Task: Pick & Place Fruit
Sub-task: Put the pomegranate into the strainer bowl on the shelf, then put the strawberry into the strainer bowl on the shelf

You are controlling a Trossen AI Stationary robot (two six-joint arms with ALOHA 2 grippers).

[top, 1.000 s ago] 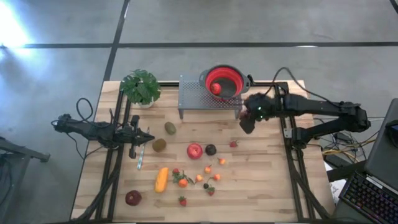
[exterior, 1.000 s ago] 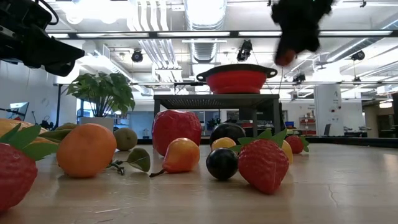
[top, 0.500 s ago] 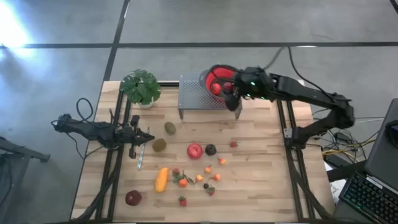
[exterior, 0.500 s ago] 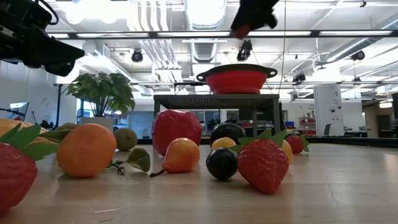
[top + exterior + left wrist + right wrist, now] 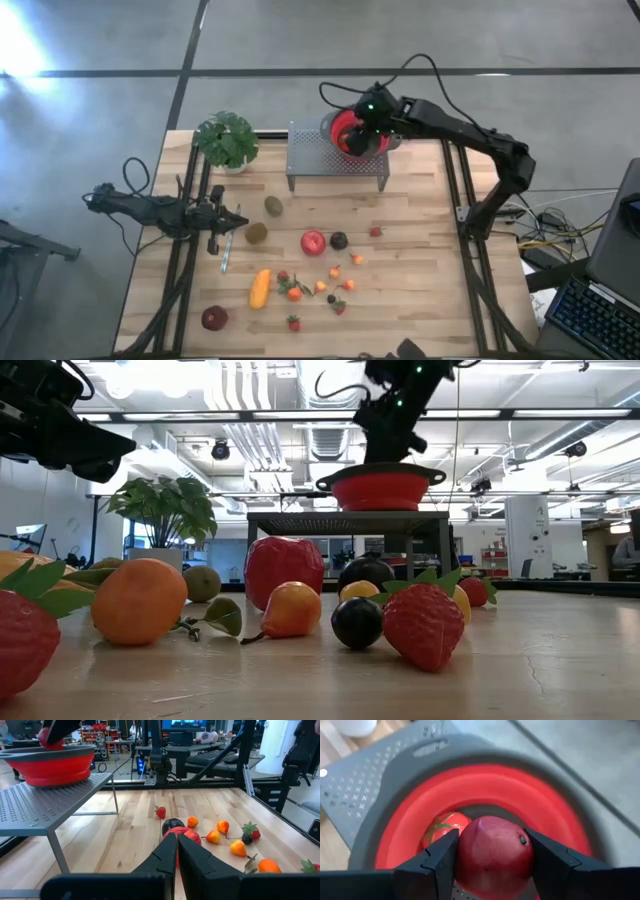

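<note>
My right gripper hovers over the red colander, shut on a dark-red round fruit. In the low view the right gripper is just above the colander's rim. A red fruit with a green star lies inside the colander. The red apple, dark plum, two kiwis, a long orange piece, another dark-red fruit, strawberries and orange bits lie on the table. My left gripper waits, shut, near the left edge. My right gripper pinches the dark-red round fruit across its middle, one finger on each side. The fingers come from above, pointing down into the colander. The fruit is lifted clear, above the colander's floor.
The colander stands on a grey perforated metal rack at the table's far side. A leafy potted plant stands at the far left. The arms' dark frames run along both table sides. Bare wood lies between the rack and the fruit.
My right gripper has carried the dark-red fruit from above the table's right side toward the far edge and leftward, over the colander, then come down close to its rim. It has stayed shut on the fruit.
</note>
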